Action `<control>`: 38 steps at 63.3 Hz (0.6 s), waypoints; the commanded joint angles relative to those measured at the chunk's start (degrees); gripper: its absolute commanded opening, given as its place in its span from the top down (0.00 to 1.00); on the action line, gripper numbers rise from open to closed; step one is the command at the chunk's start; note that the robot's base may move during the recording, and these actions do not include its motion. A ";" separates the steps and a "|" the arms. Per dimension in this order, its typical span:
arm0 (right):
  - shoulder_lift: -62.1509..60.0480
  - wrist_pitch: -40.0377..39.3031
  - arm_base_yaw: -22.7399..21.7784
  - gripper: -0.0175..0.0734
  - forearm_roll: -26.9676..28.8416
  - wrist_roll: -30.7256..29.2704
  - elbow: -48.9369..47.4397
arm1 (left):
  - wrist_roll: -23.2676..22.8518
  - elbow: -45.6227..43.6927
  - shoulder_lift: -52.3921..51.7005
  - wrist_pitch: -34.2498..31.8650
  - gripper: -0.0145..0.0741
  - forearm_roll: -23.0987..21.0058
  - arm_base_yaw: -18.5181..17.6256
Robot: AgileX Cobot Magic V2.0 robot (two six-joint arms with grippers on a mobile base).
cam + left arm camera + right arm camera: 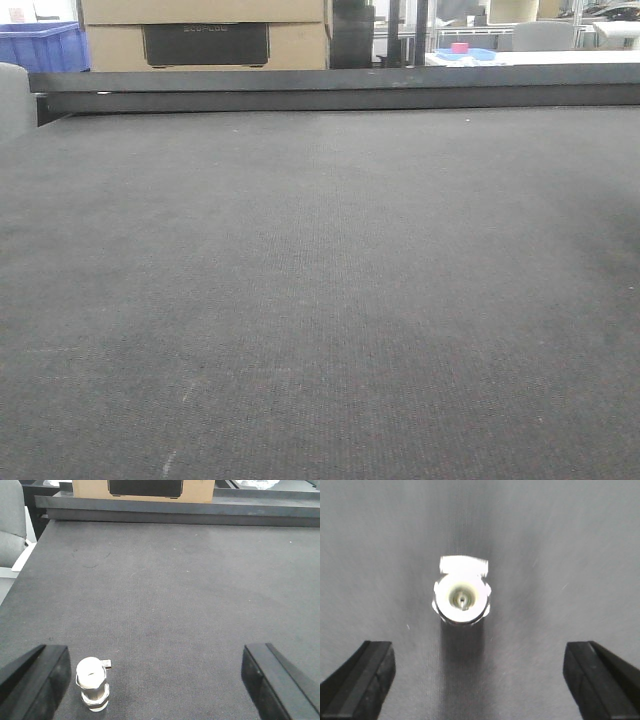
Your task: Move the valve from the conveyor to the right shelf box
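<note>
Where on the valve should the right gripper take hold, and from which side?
Grip the valve by its round body from straight above, closing on the two sides free of its tab. It stands upright on the conveyor, seen end-on beneath the open right gripper.

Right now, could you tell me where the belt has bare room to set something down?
Nearly all the conveyor is bare, from the black rail forward. Only two valves occupy it, one close beside the open left gripper and one beneath the open right gripper.
</note>
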 commanded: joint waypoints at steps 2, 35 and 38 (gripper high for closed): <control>5.12 -0.78 0.00 0.18 -0.78 -0.53 -0.63 | -0.20 -0.54 0.04 -0.42 0.16 -0.36 -0.35; 19.86 -8.92 0.00 0.18 -0.15 -0.53 -0.63 | -0.20 -0.54 0.04 -0.42 0.16 -0.36 -0.35; 20.11 -9.18 0.00 0.19 -0.15 -0.53 -0.63 | -0.20 -0.54 0.04 -0.42 0.16 -0.36 -0.35</control>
